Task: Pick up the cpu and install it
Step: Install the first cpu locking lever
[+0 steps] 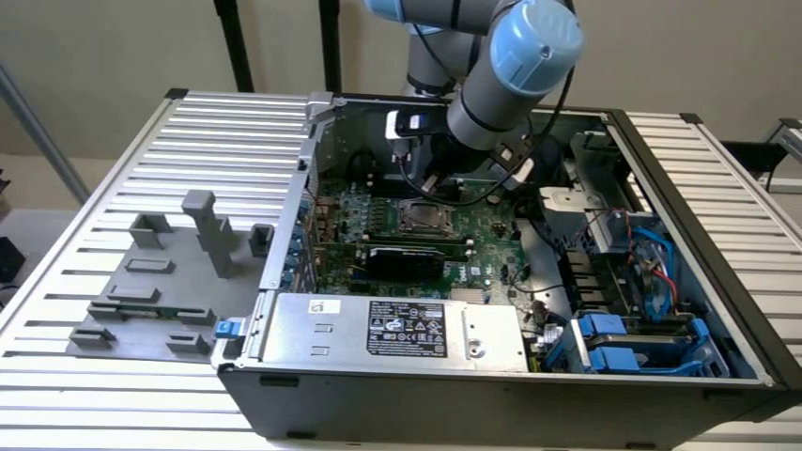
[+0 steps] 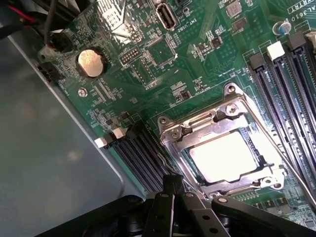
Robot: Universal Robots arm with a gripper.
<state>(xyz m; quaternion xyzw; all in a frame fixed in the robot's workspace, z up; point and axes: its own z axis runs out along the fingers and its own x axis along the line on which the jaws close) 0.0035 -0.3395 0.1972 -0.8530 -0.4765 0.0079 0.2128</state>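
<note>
Far left of the tabletop [image 1: 113, 169]: grey fixture [image 1: 163, 282] with upright posts, sitting near the left edge. Just beside it, toward the exterior view's right, the open PC case [image 1: 701, 282] takes up the middle of the tabletop. Inside the case: silver box [image 1: 401, 329] with black label along the near wall, green motherboard [image 1: 414, 235] behind it, blue drive bays [image 1: 640, 343] in the near right corner.

Arm [image 1: 508, 66] reaches down from the far edge into the case, over the far part of the board. Claw [image 2: 174, 185] is closed, fingers [image 2: 168, 190] pressed together, nothing between them. It hovers just beside the socket [image 2: 224, 143], apart from it.

The cpu [image 2: 224, 155] sits in the socket, silvery top facing up, metal frame around it. Memory slots [image 2: 284, 94] run along one side of the socket, a second bank [image 2: 140, 155] on the other. Coin cell [image 2: 91, 63] well apart from the socket, near the board's edge.
</note>
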